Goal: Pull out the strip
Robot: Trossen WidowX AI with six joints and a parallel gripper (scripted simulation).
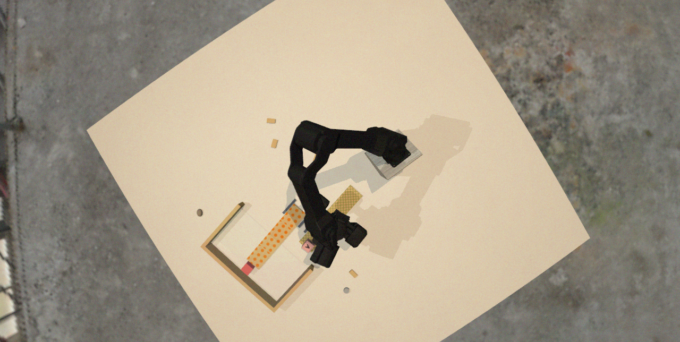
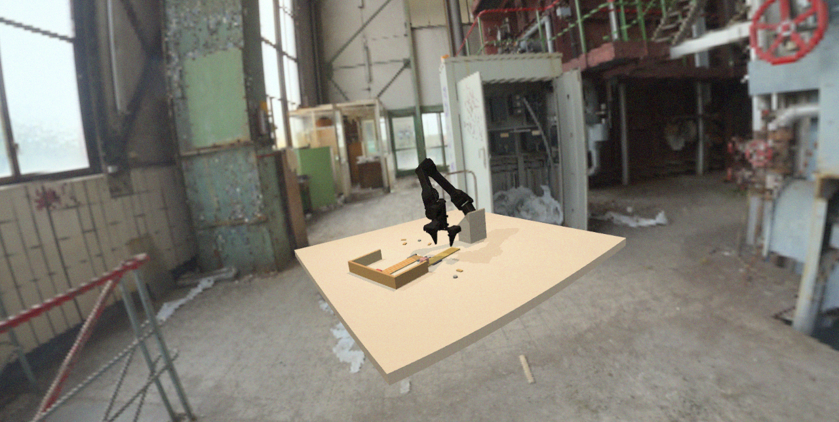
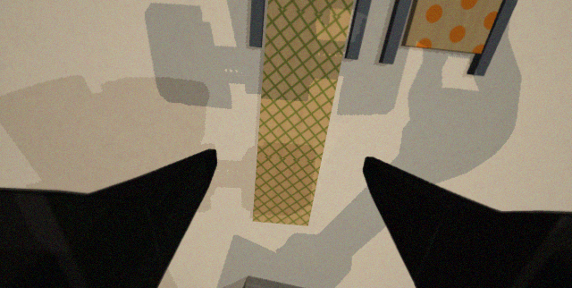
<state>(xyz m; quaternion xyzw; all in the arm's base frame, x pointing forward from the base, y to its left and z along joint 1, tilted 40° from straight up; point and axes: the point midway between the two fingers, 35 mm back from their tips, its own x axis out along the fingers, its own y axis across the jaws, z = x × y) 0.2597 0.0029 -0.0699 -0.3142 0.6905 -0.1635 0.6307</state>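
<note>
Pink labelled cube (image 1: 308,246): rests on the near end of the green cross-hatched strip (image 1: 346,199) (image 2: 444,255) (image 3: 292,145), just outside the opening of the three-sided wooden frame (image 1: 240,279) (image 2: 371,274). Gripper (image 1: 339,245) (image 2: 443,242) (image 3: 290,160): fingers spread wide, holding nothing, above the strip, whose free end projects beyond the dark guide rails (image 3: 357,20). Orange-dotted strip (image 1: 275,235) (image 2: 404,265) (image 3: 460,15): lies beside it, its far end inside the frame next to a red cube (image 1: 247,268). Table (image 1: 380,54) (image 2: 469,308): supports all parts.
</note>
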